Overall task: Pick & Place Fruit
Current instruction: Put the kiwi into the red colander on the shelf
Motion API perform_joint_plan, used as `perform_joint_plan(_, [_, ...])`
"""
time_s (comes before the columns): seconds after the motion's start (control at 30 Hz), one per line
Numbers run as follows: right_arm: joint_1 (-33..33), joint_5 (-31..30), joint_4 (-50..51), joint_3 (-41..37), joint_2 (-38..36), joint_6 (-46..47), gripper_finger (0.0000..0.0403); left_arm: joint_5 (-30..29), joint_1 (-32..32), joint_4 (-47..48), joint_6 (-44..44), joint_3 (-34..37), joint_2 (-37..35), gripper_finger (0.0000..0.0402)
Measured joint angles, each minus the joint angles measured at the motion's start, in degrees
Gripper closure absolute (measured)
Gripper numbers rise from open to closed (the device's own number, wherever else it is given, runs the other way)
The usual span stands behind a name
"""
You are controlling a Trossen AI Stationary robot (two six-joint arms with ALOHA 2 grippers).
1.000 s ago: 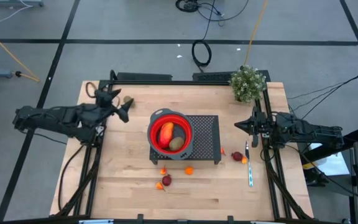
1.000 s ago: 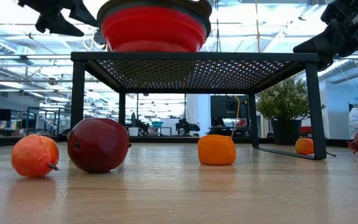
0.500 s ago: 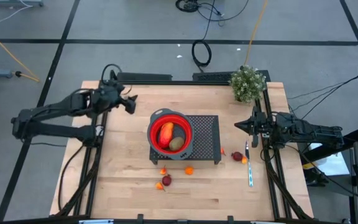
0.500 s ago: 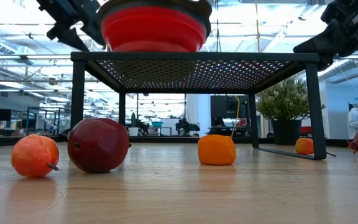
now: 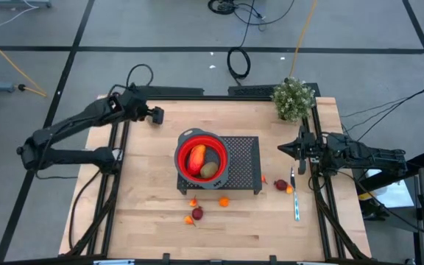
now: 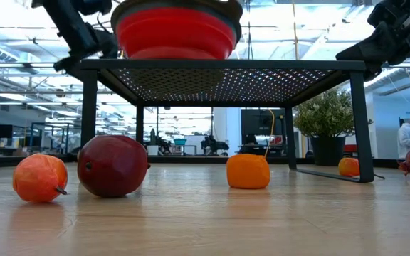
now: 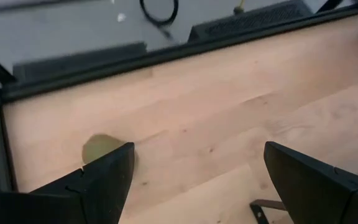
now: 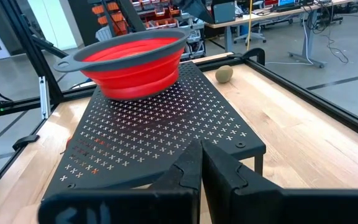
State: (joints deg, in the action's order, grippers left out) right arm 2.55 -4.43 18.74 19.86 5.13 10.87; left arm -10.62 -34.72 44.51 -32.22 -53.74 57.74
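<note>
A red bowl stands on a dark perforated stand at mid-table. It holds a red-orange-yellow fruit and a brown oval. A second, greenish-brown oval lies on the wood by the far left edge. My left gripper hovers open over it and hides it in the high view. Small orange balls and a dark red piece lie near the front, with another dark red one at the right. My right gripper waits shut at the right edge.
A leafy potted plant stands at the far right corner. A thin pale-handled utensil lies by the right rail. Dark frame rails border the table's far edge and sides. Bare wood lies left of the stand.
My left gripper has swung from the table's left side toward the far edge and slightly right, turning as it went. It now stands over the greenish-brown oval and has stayed open. No fruit has moved.
</note>
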Motion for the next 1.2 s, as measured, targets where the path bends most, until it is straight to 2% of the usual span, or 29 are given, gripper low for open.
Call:
perform_joint_plan(0.47, [0.0, 0.0, 0.0, 0.0, 0.0, 0.0, 0.0403, 11.1, -11.7, 0.8, -7.5, 0.0, 10.4, 0.0046])
perform_joint_plan(0.8, [0.0, 0.0, 0.0, 0.0, 0.0, 0.0, 0.0403, 11.7, -19.0, 1.3, -12.1, 0.0, 15.7, 0.0046])
perform_joint_plan(1.2, [0.0, 0.0, 0.0, 0.0, 0.0, 0.4, 0.0403, 11.6, -21.3, 2.0, -16.0, 0.0, 22.4, 0.0046])
